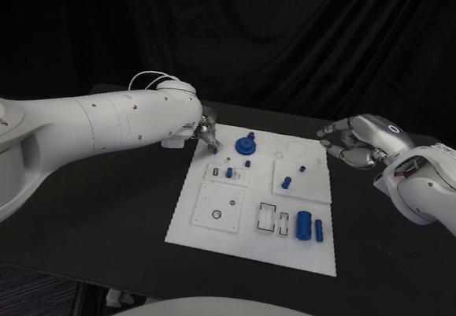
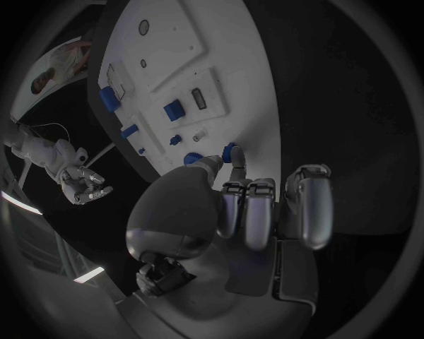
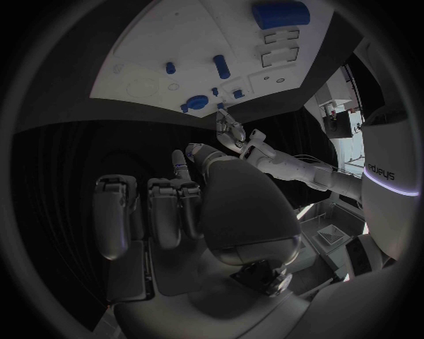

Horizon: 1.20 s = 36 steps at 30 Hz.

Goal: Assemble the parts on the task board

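Note:
The white task board (image 1: pixel 201 230) lies in the middle of the black table. My left hand (image 1: pixel 203 132) hovers at its far left corner and pinches a small blue part (image 1: pixel 213 150) between thumb and a finger; the left wrist view shows this part (image 2: pixel 232 151) at the fingertips over the board (image 2: pixel 239 63). A round blue part (image 1: pixel 246 143) stands just right of that hand. My right hand (image 1: pixel 357 140) hangs past the board's far right corner, fingers curled in with nothing in them (image 3: pixel 190 205).
Several other blue parts are on the board: small pegs (image 1: pixel 286 183) mid-board, and a thick cylinder (image 1: pixel 304 224) beside a slim one (image 1: pixel 319 230) near the right edge. White insert blocks (image 1: pixel 219 204) with holes and slots sit on both halves of the board.

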Tool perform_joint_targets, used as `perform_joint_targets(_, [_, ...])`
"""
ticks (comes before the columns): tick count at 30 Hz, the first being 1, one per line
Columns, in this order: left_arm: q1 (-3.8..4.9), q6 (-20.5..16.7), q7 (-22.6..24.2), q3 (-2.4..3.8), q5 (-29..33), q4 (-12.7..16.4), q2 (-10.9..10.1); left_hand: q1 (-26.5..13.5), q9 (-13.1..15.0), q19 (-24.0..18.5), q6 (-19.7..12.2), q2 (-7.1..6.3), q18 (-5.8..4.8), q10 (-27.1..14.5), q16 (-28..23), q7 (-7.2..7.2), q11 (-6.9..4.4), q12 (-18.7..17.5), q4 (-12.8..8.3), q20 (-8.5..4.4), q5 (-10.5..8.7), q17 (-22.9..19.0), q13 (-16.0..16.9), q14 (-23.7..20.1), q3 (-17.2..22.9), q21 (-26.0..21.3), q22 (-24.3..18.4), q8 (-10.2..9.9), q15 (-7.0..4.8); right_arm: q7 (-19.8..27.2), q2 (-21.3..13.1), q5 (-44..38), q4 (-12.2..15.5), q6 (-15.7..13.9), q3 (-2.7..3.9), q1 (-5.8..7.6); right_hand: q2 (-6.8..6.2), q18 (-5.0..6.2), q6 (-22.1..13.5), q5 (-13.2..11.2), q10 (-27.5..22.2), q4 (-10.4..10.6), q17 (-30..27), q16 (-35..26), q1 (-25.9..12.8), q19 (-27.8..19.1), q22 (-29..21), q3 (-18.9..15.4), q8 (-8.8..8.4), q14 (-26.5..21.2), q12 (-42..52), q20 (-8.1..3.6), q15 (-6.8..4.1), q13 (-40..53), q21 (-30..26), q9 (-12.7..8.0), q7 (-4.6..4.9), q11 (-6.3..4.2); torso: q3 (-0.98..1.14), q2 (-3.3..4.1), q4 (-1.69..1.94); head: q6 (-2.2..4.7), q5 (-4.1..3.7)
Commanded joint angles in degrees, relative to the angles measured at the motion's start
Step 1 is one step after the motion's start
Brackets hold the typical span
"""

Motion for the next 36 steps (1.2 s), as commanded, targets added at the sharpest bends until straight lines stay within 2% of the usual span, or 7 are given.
perform_joint_targets(1, [-0.14, 1.16, 0.05, 0.04, 0.29, -0.14, 0.21, 0.66, -0.09, -0.18, 0.19, 0.17, 0.19, 6.10, 0.15, -0.04, 0.17, 0.20, -0.08, 0.11, 0.68, 15.09, 15.06, 5.95, 0.47, -0.27, 11.42, -0.26, 0.25, -0.70, 0.00, -0.10, 0.02, 0.39, 0.05, -0.07, 0.11, -0.12, 0.40, 0.30, 6.07, 0.05, 15.09, 0.17, -0.55, 4.55, 14.06, 0.38, -0.12, 6.11, 0.15, 0.38, 0.33, 15.09, -0.30, -0.08, -0.12, 0.20, 0.03, -0.02, 0.00, -0.01, 0.06])
perform_joint_targets(18, [-0.53, 2.17, 0.40, 0.04, 0.30, -0.32, 0.16, 0.91, -0.11, -0.36, 0.17, 0.03, 0.25, 6.10, 0.15, -0.05, 0.17, 0.20, -0.28, 0.10, 1.57, 15.09, 15.06, 5.95, 0.95, -0.54, 11.34, -0.35, 0.24, -0.60, 0.17, 1.80, -0.14, 0.66, 0.05, -0.07, 0.12, -0.13, 0.44, 0.28, 6.07, -0.05, 15.09, 0.17, -0.60, 4.56, 14.06, 0.50, -0.13, 6.11, 0.15, 0.37, 0.33, 15.09, -0.29, -0.11, -0.14, 0.19, 0.01, 0.02, 0.02, -0.01, 0.07])
perform_joint_targets(24, [-0.58, 2.09, 0.61, 0.04, 0.30, -0.31, 0.09, 1.70, -0.03, -0.42, 0.22, -0.20, 0.26, 6.10, 0.15, -0.11, 0.11, 0.20, -1.11, 0.07, 3.51, 15.09, 15.06, 5.95, 2.30, -0.55, 11.33, -0.43, 0.20, -0.52, 0.19, 3.90, -0.25, 0.91, 0.05, -0.08, 0.18, -0.08, 0.44, 0.30, 6.07, -0.10, 15.09, 0.17, -0.55, 4.47, 14.00, 0.58, -0.13, 6.11, 0.15, 0.37, 0.33, 15.09, -0.44, -0.12, -0.11, 0.20, 0.00, 0.02, -0.03, -0.01, 0.20])
perform_joint_targets(25, [-0.58, 2.08, 0.66, 0.04, 0.30, -0.31, 0.06, 1.97, 0.01, -0.46, 0.22, -0.26, 0.27, 6.10, 0.15, -0.14, 0.09, 0.20, -1.42, 0.05, 4.12, 15.09, 15.06, 5.95, 2.89, -0.60, 11.32, -0.45, 0.18, -0.51, 0.18, 4.05, -0.26, 0.92, 0.05, -0.08, 0.21, -0.07, 0.43, 0.31, 6.07, -0.13, 15.09, 0.17, -0.51, 4.43, 13.98, 0.63, -0.14, 6.11, 0.15, 0.37, 0.33, 15.09, -0.51, -0.13, -0.09, 0.21, 0.00, 0.02, -0.02, -0.01, 0.16])
perform_joint_targets(28, [-0.59, 2.04, 0.89, 0.04, 0.30, -0.33, -0.07, 2.73, 0.11, -0.50, 0.15, -0.59, 0.28, 6.10, 0.15, -0.21, 0.00, 0.20, -2.37, -0.01, 3.07, 15.09, 15.06, 5.95, 5.11, -0.61, 11.31, -0.52, 0.11, -0.50, 0.16, 4.38, -0.28, 0.96, 0.05, -0.08, 0.22, -0.06, 0.43, 0.32, 6.07, -0.14, 15.09, 0.17, -0.51, 4.43, 13.98, 0.63, -0.14, 6.11, 0.15, 0.37, 0.33, 15.09, -0.51, -0.13, -0.08, 0.21, 0.00, 0.02, 0.03, -0.01, 0.13])
perform_joint_targets(31, [-0.60, 1.91, 1.21, 0.04, 0.31, -0.29, -0.21, 3.10, 0.28, -0.52, 0.25, -0.98, 0.29, 6.10, 0.15, -0.24, -0.04, 0.20, -3.12, -0.07, 3.96, 15.09, 15.06, 5.95, 6.84, -0.62, 11.30, -0.42, 0.07, -0.51, 0.15, 4.52, -0.31, 0.99, 0.05, -0.08, 0.22, -0.06, 0.43, 0.32, 6.07, -0.14, 15.09, 0.17, -0.51, 4.43, 13.98, 0.63, -0.14, 6.11, 0.15, 0.37, 0.33, 15.09, -0.51, -0.13, -0.08, 0.21, 0.00, 0.02, -0.01, -0.01, 0.18])
perform_joint_targets(36, [-0.61, 1.30, 1.51, 0.04, 0.39, 0.63, -0.91, 4.13, 2.09, -0.62, -0.05, -3.56, 0.28, 6.10, 0.15, 0.20, 0.09, 0.20, -8.70, -0.09, 7.06, 15.09, 15.06, 5.95, 15.97, -0.65, 11.28, 0.55, 0.12, -0.55, 0.10, 4.61, -0.32, 0.99, 0.05, -0.08, 0.22, -0.06, 0.43, 0.32, 6.07, -0.14, 15.09, 0.17, -0.51, 4.43, 13.98, 0.63, -0.14, 6.11, 0.15, 0.37, 0.33, 15.09, -0.51, -0.13, -0.08, 0.21, 0.02, 0.00, 0.03, -0.01, 0.16])
